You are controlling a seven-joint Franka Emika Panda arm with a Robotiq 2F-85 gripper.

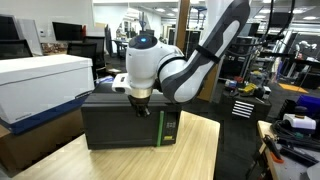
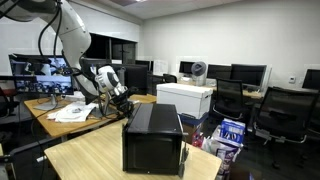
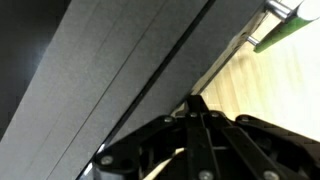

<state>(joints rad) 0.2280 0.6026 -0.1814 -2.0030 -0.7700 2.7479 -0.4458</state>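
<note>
The gripper (image 1: pixel 140 103) is hanging with its jaws pressed together, gripping nothing, just above the top front edge of the microwave (image 1: pixel 115 126) — a black, boxy unit with a green door handle (image 3: pixel 283 30) — which is sitting on the wooden table (image 1: pixel 200 152).
</note>
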